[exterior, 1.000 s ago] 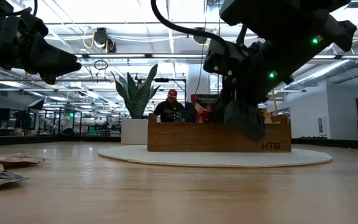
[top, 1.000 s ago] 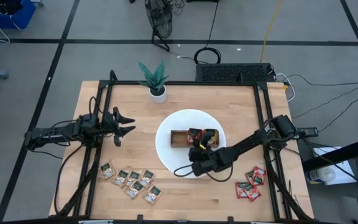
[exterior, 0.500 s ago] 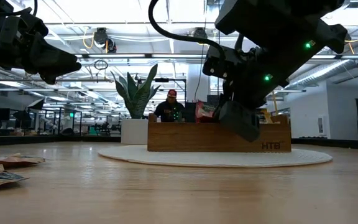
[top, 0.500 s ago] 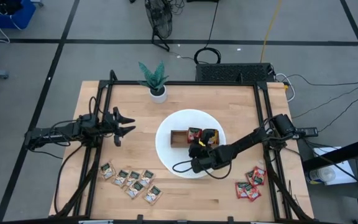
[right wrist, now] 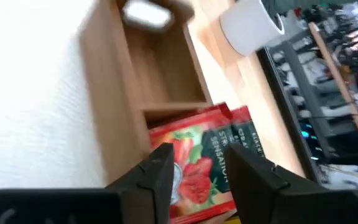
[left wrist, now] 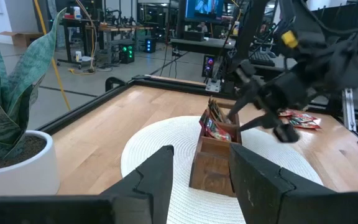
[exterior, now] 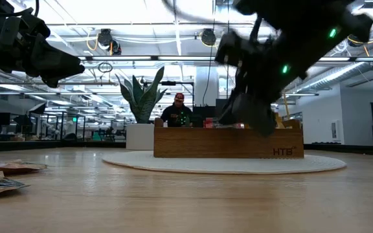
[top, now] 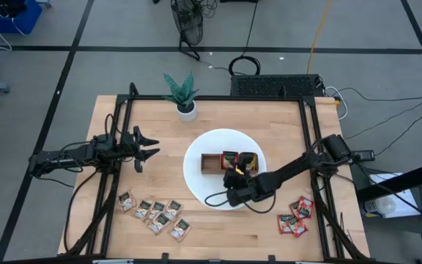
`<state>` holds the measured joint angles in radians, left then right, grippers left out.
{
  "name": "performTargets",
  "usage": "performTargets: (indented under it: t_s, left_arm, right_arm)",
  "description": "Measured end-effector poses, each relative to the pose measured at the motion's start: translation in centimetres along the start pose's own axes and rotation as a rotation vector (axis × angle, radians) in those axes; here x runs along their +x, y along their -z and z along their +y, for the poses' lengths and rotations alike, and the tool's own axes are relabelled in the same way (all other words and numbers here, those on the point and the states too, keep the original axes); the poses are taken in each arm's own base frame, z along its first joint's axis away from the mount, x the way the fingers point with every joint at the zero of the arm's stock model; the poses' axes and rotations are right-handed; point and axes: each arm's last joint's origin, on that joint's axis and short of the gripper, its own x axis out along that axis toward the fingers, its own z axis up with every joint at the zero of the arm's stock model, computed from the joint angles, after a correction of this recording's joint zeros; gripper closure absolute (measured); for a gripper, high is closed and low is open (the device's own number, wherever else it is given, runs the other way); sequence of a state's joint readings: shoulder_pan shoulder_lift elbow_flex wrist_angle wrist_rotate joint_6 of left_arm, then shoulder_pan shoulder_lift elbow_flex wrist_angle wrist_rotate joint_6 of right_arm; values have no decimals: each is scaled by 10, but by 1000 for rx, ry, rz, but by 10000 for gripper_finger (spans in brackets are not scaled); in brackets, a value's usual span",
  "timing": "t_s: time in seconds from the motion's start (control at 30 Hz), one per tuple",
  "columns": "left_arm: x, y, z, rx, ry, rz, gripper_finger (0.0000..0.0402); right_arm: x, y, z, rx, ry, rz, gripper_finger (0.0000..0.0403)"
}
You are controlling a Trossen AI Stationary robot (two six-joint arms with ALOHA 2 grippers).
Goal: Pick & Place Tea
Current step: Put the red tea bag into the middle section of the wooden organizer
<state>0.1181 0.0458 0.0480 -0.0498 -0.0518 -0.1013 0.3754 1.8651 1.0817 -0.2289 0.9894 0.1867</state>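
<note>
A brown wooden tray with three compartments stands on a round white mat. Red tea sachets stand on edge in its middle compartment, and orange-yellow ones fill the right one. The left compartment holds nothing. My right gripper hovers open at the tray's near side, slanting down, with the red sachets just beyond its fingertips. Beige-and-green sachets lie flat at the near left of the table. Loose red sachets lie at the near right. My left gripper waits open at the table's left.
A potted plant in a white pot stands at the table's far side, left of the mat. Black frame rails run along the left and right edges. Bare wood lies between the mat and the sachet piles.
My right gripper has stayed over the tray and rolled a little, and it shows blurred in the low view. The red sachet that stuck up above the tray's wall beside it now sits lower in the tray.
</note>
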Motion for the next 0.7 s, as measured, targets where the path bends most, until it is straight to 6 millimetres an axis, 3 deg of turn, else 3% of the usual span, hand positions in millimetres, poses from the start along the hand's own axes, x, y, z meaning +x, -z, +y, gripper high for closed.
performTargets:
  t_s: [0.2,0.33,0.43,0.53,0.7]
  left_arm:
    - [0,0,0,0,0,0,245]
    - [0,0,0,0,0,0,245]
    - [0,0,0,0,0,0,245]
    - [0,0,0,0,0,0,245]
    - [0,0,0,0,0,0,245]
  right_arm:
    - [-33,-23,-28,59,-58,-112,289]
    - [-43,-38,-66,69,-335,-171,337]
    - [-34,-43,-99,146,-593,-178,391]
    - [-21,-36,-119,176,-635,-103,400]
    - [4,-18,-112,83,-670,73,402]
